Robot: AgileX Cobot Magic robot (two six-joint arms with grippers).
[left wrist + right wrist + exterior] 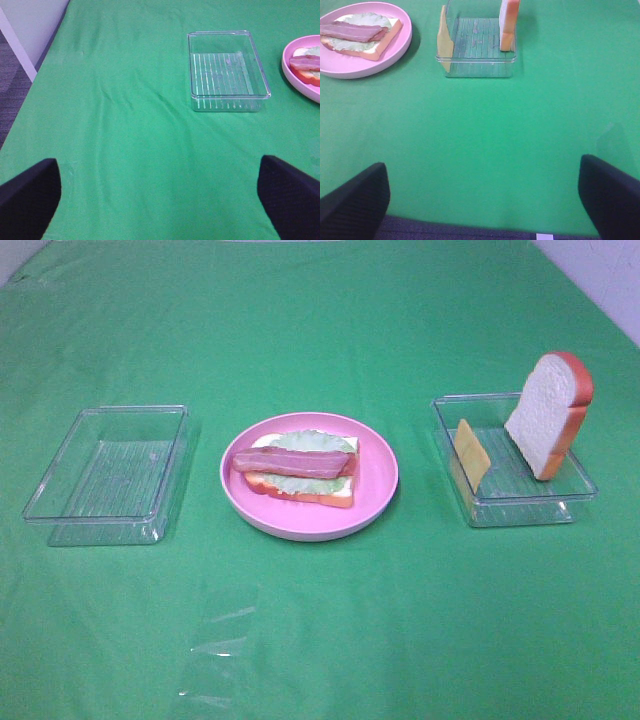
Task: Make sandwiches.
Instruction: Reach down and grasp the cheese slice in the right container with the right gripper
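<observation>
Overhead and wrist views of a green-covered table [320,640] with three containers in a row across its middle.

Centre: a round pink plate [377,480] carries the unfinished sandwich [300,470]. Its base is a white bread slice [322,498] with an orange-brown crust, lying flat. Pale green lettuce [315,442] lies on the bread, and reddish-brown bacon [292,463] lies lengthwise on the lettuce. The stack sits within the plate's rim.

Toward the right edge: a clear plastic tray [520,510], apart from the plate, holds the remaining parts. A yellow cheese square [472,452] stands on edge, tilted against the tray wall nearest the plate. A second bread slice [547,410] stands nearly upright on its crust, leaning at the tray's opposite side and rising well above the rim.

Toward the left edge: a second clear tray [100,517] with a ribbed floor, also apart from the plate.

Neither arm appears in the overhead view. Each wrist view shows its own claw above bare cloth near the table's front edge. The left gripper [160,200] has its dark fingers [30,200] spread wide with nothing between them. The right gripper [482,197] is likewise spread and holds nothing.
</observation>
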